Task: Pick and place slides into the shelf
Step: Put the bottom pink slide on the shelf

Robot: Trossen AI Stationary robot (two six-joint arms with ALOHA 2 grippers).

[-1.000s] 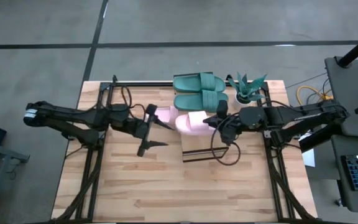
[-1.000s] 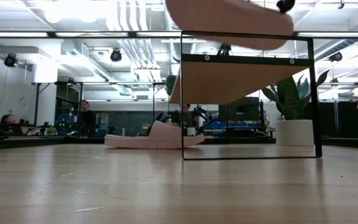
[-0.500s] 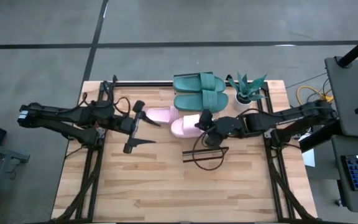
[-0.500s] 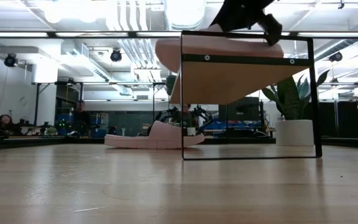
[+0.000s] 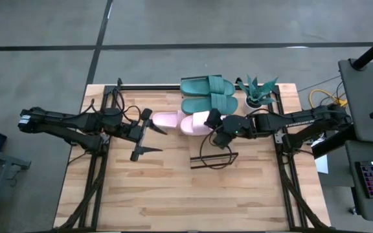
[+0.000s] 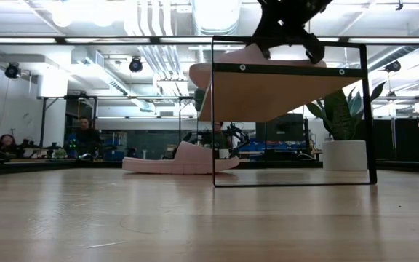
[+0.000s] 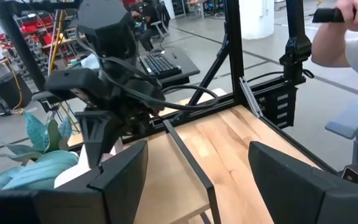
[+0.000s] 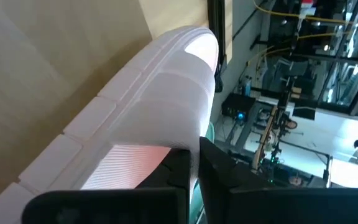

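Note:
My right gripper (image 5: 211,123) is shut on one pale pink slide (image 5: 194,123), held over the shelf (image 6: 289,94). In the low view this slide (image 6: 231,65) tilts at the level of the shelf's plank top. Whether it touches the plank I cannot tell. The other pink slide (image 5: 166,118) lies sole-down on the table, left of the shelf. Two teal slides (image 5: 207,94) lie side by side near the far edge. My left gripper (image 5: 163,140) is open above the table, left of the pink slides, and touches nothing. My right gripper pinches the pink slide between its two fingers (image 8: 178,163) at its right-hand end (image 8: 135,163). It comes from the table's right side, slanting downward. The slide reaches away from the fingers toward the left, tilted, with its far end (image 6: 198,73) lower.
A potted plant (image 5: 259,92) stands in the far right corner beside the teal slides. The shelf's thin black frame (image 5: 212,159) stands upright at mid-table. Bare tabletop (image 5: 173,194) stretches toward the near edge. A person's hand (image 7: 347,37) shows in the room beyond the table.
My right gripper carried the pink slide toward the table's left, then slightly toward the far edge, and lowered it from above the shelf down to its top, tipping it. My left gripper drew back toward the left edge and stayed open.

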